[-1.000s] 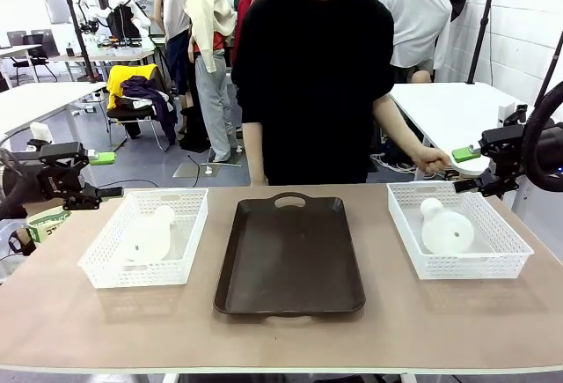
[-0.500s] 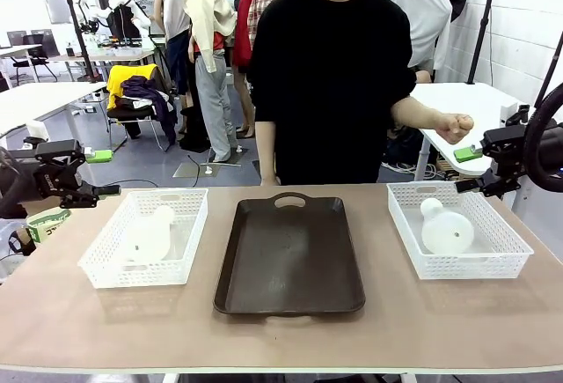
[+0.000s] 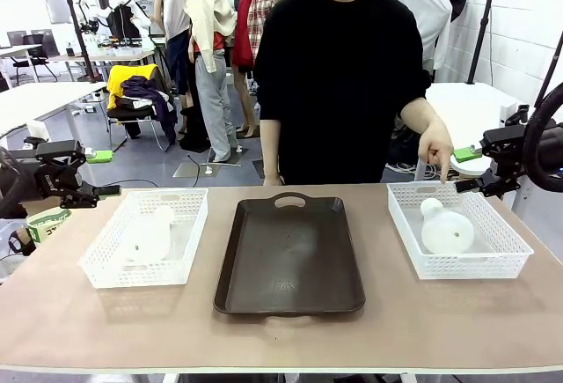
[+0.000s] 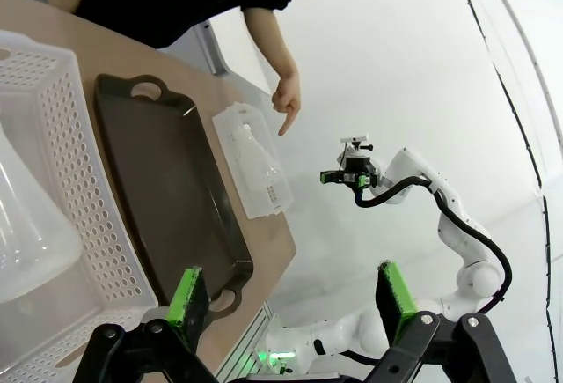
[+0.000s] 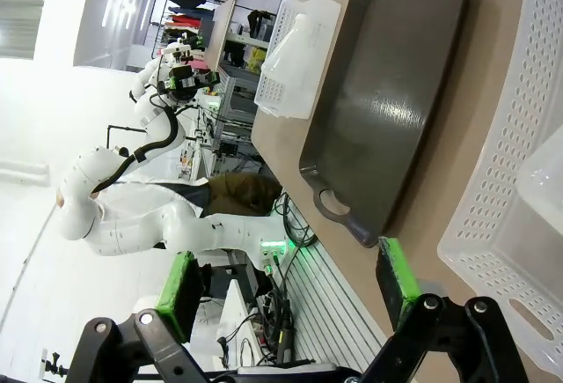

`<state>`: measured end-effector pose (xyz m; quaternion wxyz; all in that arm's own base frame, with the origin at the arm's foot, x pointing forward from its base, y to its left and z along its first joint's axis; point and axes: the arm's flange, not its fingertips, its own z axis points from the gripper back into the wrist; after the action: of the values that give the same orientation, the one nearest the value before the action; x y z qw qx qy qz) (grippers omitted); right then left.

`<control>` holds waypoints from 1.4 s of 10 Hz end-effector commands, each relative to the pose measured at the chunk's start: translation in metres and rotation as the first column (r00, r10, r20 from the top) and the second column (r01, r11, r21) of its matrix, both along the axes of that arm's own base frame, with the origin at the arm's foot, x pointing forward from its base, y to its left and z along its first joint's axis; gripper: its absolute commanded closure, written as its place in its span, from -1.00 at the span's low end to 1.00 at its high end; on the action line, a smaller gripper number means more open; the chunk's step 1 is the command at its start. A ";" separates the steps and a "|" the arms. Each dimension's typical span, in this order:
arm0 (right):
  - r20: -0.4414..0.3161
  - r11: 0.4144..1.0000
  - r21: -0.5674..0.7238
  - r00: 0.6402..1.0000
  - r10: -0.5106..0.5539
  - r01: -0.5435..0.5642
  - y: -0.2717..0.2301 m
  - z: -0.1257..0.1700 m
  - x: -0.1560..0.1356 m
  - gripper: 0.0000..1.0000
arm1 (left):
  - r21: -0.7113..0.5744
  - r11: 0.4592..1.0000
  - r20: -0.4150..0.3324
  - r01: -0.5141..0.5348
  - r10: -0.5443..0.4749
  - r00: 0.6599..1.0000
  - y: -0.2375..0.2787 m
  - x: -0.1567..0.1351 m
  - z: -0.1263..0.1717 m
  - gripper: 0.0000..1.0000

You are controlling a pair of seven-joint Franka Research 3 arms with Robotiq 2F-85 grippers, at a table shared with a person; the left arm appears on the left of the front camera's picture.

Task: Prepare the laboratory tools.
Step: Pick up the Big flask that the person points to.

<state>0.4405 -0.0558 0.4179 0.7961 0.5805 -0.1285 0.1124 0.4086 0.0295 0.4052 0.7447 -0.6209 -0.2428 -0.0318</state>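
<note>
Person's hand back over right basket

The table has a pale-brown top, smooth and with a faint sheen. The tray is dark brown and smooth with a dull sheen (plastic, by the look of it). The left basket and right basket are white moulded plastic mesh, faintly glossy. The left flask and right flask are frosted, translucent white. The left gripper and right gripper have matt black bodies and green, rubbery-looking pads. The person's top is matt black cloth.
</note>
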 end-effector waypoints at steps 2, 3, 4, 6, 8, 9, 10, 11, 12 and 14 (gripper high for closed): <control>0.001 1.000 0.003 1.000 0.001 -0.001 0.000 0.000 0.000 -1.00 | -0.030 0.999 0.016 -0.011 0.012 1.000 -0.001 0.001 -0.001 -1.00; 0.001 1.000 0.003 1.000 0.001 -0.001 0.000 0.000 0.000 -1.00 | -0.030 0.999 0.016 -0.011 0.012 1.000 -0.001 0.001 -0.001 -1.00; 0.001 1.000 0.003 1.000 0.001 -0.001 0.000 0.000 0.000 -1.00 | -0.030 0.999 0.016 -0.011 0.012 1.000 -0.001 0.001 -0.001 -1.00; 0.001 1.000 0.003 1.000 0.001 -0.001 0.000 0.000 0.000 -1.00 | -0.030 0.999 0.016 -0.011 0.012 1.000 -0.001 0.001 -0.001 -1.00; 0.001 1.000 0.003 1.000 0.001 -0.001 0.000 0.000 0.000 -1.00 | -0.030 0.999 0.016 -0.011 0.012 1.000 -0.001 0.001 -0.001 -1.00; 0.001 1.000 0.003 1.000 0.001 -0.001 0.000 0.000 0.000 -1.00 | -0.030 0.999 0.016 -0.011 0.012 1.000 -0.001 0.001 -0.001 -1.00; 0.001 1.000 0.003 1.000 0.001 -0.001 0.000 0.000 0.000 -1.00 | -0.030 0.999 0.016 -0.011 0.012 1.000 -0.001 0.001 -0.001 -1.00; 0.000 1.000 0.000 1.000 0.000 0.000 0.000 0.000 0.000 -1.00 | -0.030 0.999 0.016 -0.011 0.012 1.000 -0.001 0.001 -0.001 -1.00; 0.032 0.998 -0.029 0.998 -0.055 0.056 -0.004 0.009 -0.004 -1.00 | -0.030 0.999 0.016 -0.011 0.012 1.000 -0.001 0.001 -0.001 -1.00; 0.071 0.991 -0.068 0.992 -0.107 0.112 -0.013 0.027 -0.005 -1.00 | -0.030 0.999 0.016 -0.011 0.012 1.000 -0.001 0.001 -0.001 -1.00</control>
<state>0.4392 -0.0704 0.4356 0.8070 0.5574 -0.1645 0.1046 0.4087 0.0291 0.4049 0.7450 -0.6207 -0.2424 -0.0316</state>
